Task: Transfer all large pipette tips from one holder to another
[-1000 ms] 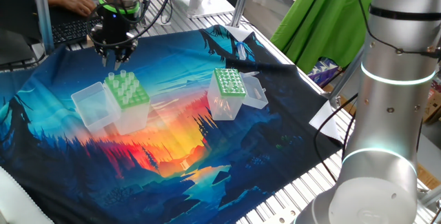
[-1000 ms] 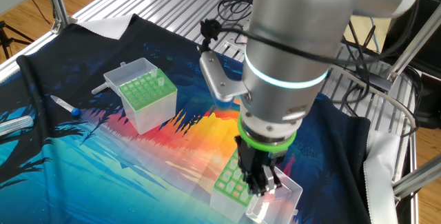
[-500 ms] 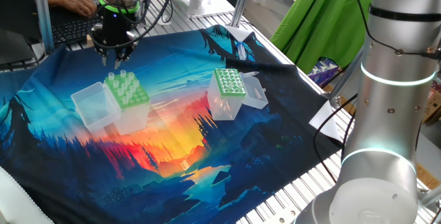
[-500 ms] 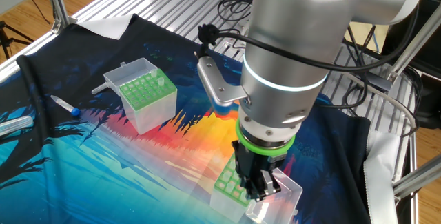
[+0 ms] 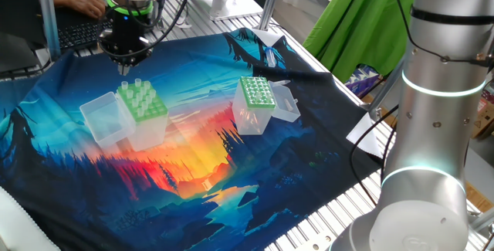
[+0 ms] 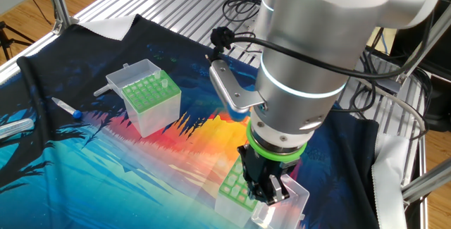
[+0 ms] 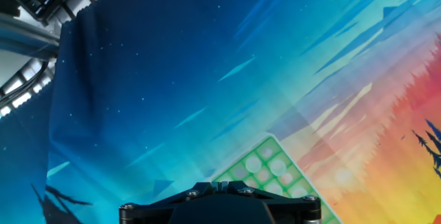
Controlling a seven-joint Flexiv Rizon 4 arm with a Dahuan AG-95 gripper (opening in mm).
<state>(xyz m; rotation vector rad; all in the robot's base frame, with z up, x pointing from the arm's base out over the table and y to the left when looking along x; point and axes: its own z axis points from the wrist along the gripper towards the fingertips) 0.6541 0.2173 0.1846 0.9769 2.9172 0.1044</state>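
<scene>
the gripper [image 5: 124,67] is seen pointing straight down above the far left part of the table, hanging just over the far edge of the holder with the light-green wide-holed top [image 5: 142,101]. in one fixed view its fingers are drawn close together into a narrow point, with no wide gap between them; whether a tip is pinched there cannot be told, since nothing clear shows between the fingertips. in the other fixed view the gripper [image 6: 266,192] is largely hidden by the arm's wrist and stands over the same holder [image 6: 235,184].

the large pipette tips [image 5: 139,89] are seen standing upright in the wide holes of that holder, grouped toward its far side, their open ends poking above the plate. the holder's clear lid [image 5: 103,118] lies open to its left.

the narrower box with the darker-green finely holed top [image 5: 256,93] stands well apart to the right, on the colourful sunset-print cloth [image 5: 193,174], with its clear lid [image 5: 287,106] open on its right side.

in the hand view only the gripper's black base and a corner of the light-green plate [image 7: 275,172] are shown, so the fingertips cannot be made out there.
</scene>
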